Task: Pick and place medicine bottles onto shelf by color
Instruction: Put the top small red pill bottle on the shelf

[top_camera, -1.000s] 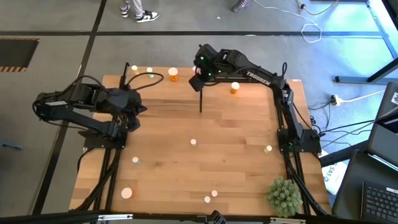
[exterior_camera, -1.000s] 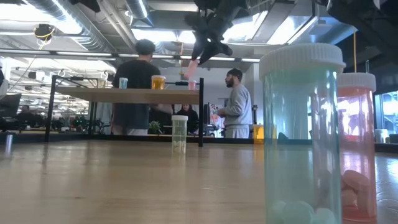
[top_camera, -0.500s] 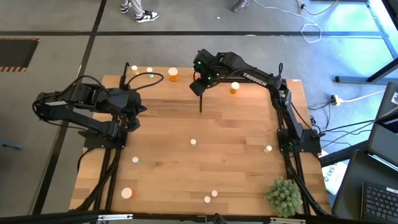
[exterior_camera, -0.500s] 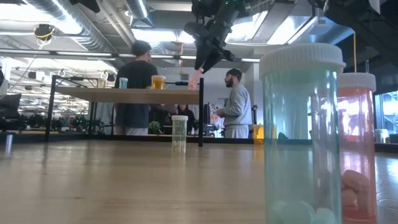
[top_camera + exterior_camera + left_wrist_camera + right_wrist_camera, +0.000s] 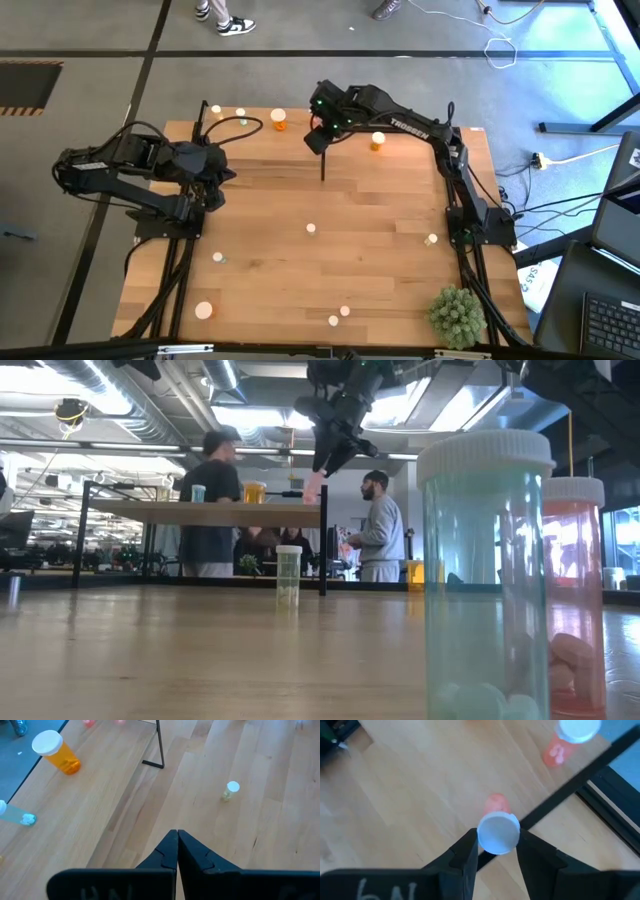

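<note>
Right arm moved down slightly, reddish bottle (image 5: 498,831) between right end effector (image 5: 495,851) fingers

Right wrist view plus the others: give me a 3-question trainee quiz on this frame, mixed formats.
1. True or false: the right claw grips a reddish white-capped bottle.
2. Multiple choice: the left claw is A) open, B) shut and empty, C) shut on an orange bottle.
3. Fill in: in the low view, the held bottle hangs ____ the shelf.

Key: 1 true; 2 B; 3 above.
</note>
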Available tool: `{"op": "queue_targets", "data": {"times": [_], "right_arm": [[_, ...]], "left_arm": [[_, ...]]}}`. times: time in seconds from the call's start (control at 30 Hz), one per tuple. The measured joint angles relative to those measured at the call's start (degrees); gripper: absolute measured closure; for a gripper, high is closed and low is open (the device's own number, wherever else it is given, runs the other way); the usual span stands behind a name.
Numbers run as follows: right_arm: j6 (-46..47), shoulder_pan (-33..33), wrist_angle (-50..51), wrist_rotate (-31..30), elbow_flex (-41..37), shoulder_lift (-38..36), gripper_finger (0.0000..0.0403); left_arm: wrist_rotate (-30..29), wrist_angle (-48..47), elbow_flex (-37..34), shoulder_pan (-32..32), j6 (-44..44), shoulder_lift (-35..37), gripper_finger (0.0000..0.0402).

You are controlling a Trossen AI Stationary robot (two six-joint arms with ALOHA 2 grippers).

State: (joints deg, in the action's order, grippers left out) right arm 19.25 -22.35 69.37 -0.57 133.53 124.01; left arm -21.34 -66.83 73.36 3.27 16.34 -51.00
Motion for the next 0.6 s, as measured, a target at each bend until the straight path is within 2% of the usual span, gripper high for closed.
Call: {"op": "queue_targets", "data": {"times": [0.6], "right_arm": [[0.51,0.94,-1.79,-1.91,0.25,1.42,0.0276]], "left_arm": [[0.0,0.0,0.0,0.0,0.0,0.0,0.0401]]}}
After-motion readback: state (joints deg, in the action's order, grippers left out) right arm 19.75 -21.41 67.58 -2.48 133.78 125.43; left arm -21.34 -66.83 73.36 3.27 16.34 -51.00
